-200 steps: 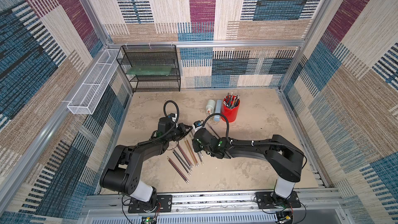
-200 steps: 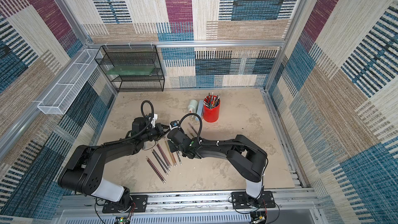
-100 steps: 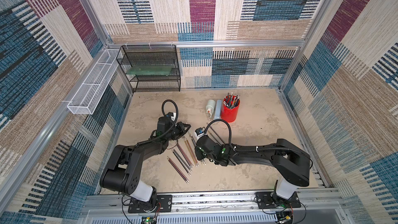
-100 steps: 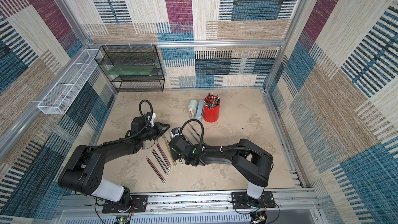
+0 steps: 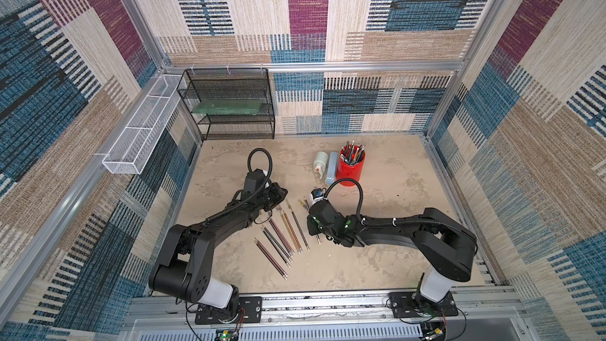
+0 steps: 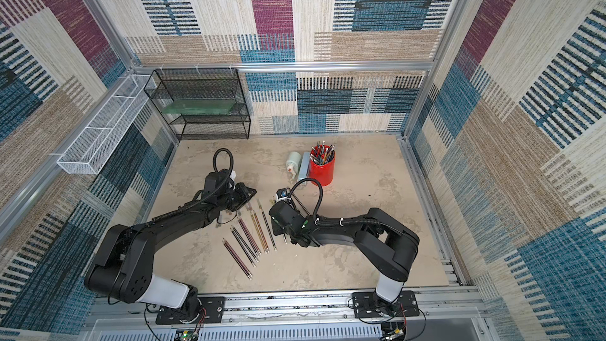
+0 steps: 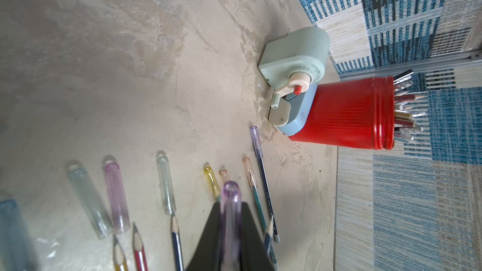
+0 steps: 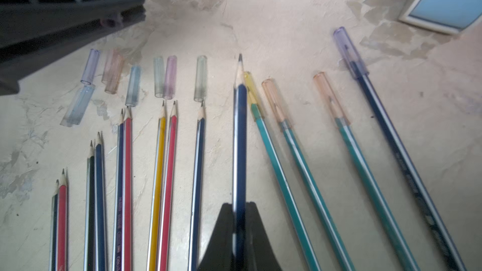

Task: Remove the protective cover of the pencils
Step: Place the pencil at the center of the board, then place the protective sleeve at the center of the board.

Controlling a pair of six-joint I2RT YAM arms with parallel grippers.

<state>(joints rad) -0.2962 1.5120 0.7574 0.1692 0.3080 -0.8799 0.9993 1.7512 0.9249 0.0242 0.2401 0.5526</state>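
My left gripper (image 7: pixel 230 204) is shut on a clear purple protective cover (image 7: pixel 229 191), which sticks out past its fingertips. My right gripper (image 8: pixel 240 205) is shut on a dark blue pencil (image 8: pixel 240 126) whose sharpened tip is bare. In both top views the left gripper (image 5: pixel 282 192) and the right gripper (image 6: pixel 278 229) stand apart over the pencils. Several uncovered pencils (image 8: pixel 161 165) lie in a row with loose covers (image 8: pixel 163 76) beyond their tips. Three teal pencils (image 8: pixel 294 157) and a dark blue one (image 8: pixel 386 126) lie covered on the far side of the held pencil.
A red cup (image 5: pixel 351 167) full of pens and pencils stands at the back, with a pale green sharpener (image 5: pixel 319 162) and a blue one (image 5: pixel 332 167) beside it. A black mesh shelf (image 5: pixel 229 106) is at the back left, and a white wire basket (image 5: pixel 141 132) hangs on the left wall.
The two grippers were together a second ago. The right one has drawn back toward the front with the dark blue pencil, while the purple cover stayed in the left gripper.
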